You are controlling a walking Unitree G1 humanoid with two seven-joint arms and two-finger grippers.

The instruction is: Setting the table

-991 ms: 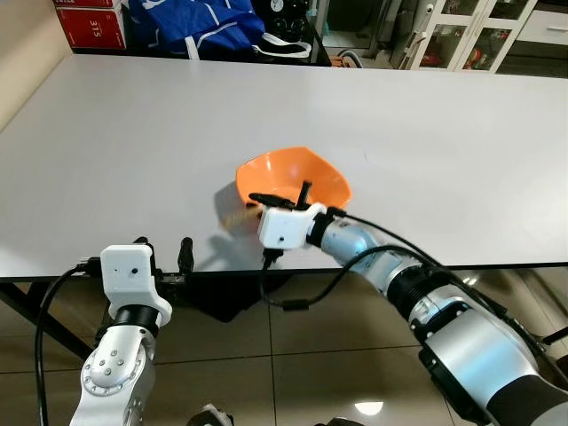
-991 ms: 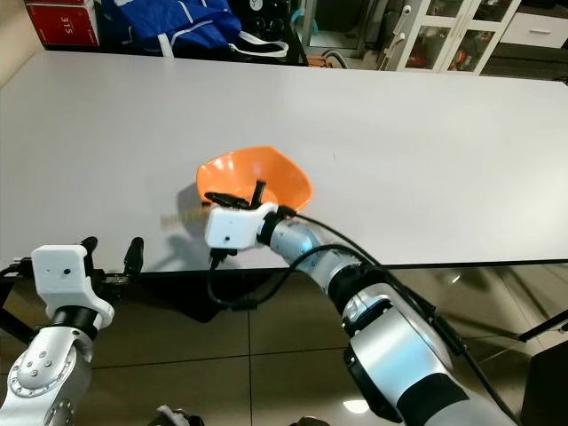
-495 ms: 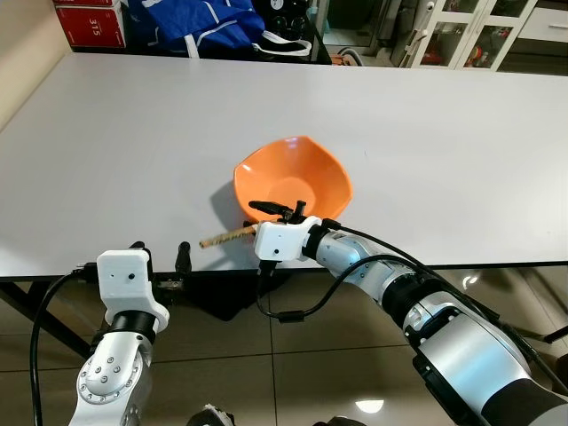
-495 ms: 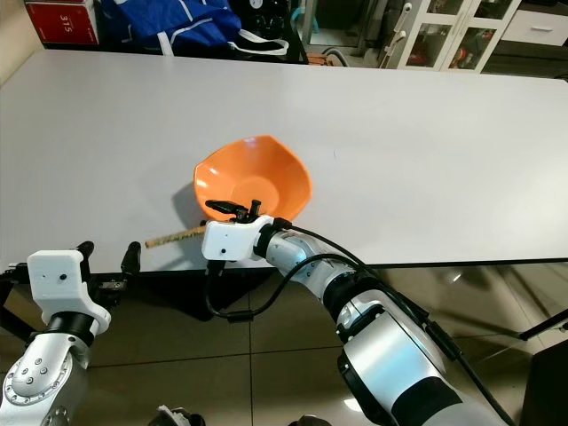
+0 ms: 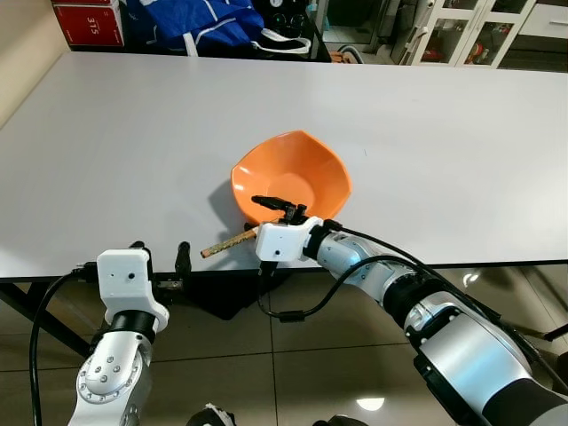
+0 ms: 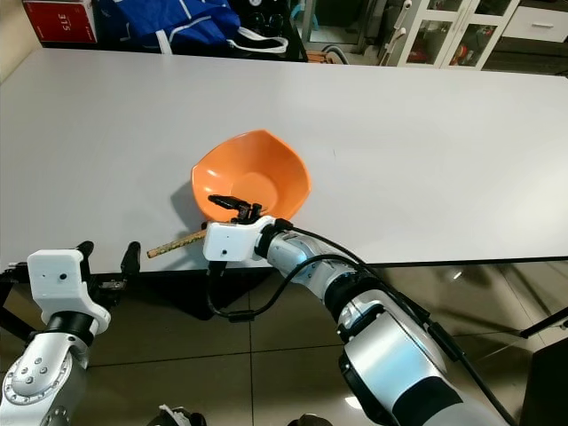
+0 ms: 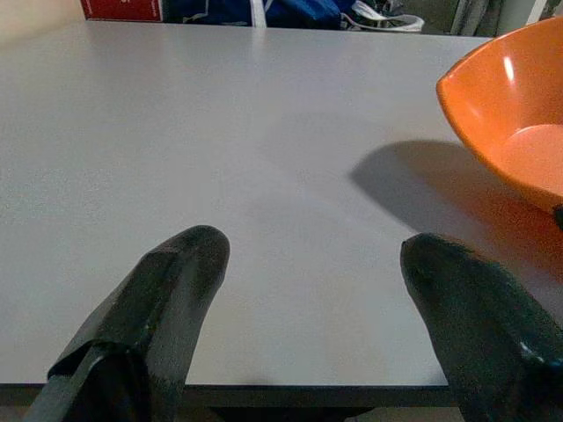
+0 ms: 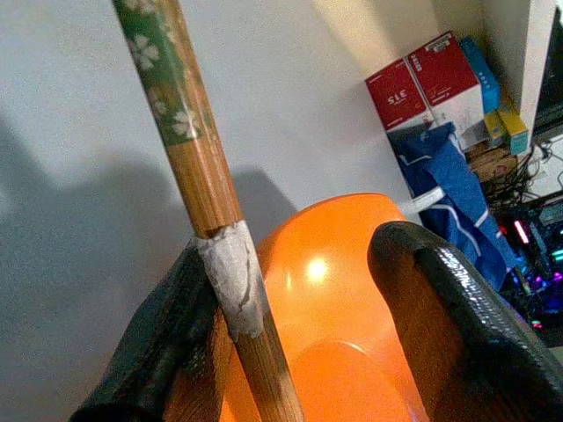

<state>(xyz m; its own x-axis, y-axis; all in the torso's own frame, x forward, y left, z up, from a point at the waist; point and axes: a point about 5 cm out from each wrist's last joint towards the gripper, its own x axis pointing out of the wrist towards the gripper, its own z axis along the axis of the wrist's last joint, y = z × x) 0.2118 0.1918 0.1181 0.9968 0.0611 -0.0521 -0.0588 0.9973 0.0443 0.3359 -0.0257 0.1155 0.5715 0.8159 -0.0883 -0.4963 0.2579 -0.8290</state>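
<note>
Chopstick (image 5: 227, 241) along tabletop (image 5: 133, 151) front edge, beside orange bowl (image 5: 293, 173); right gripper (image 5: 277, 207) spread over its near end; left gripper (image 7: 308, 290) wide, empty.

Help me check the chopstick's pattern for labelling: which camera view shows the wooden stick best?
The right wrist view: the wooden stick with green flowered band runs close-up beside the right gripper, above the orange bowl. Both eye views show it small and patternless on the white table. The left wrist view gives table and bowl.
</note>
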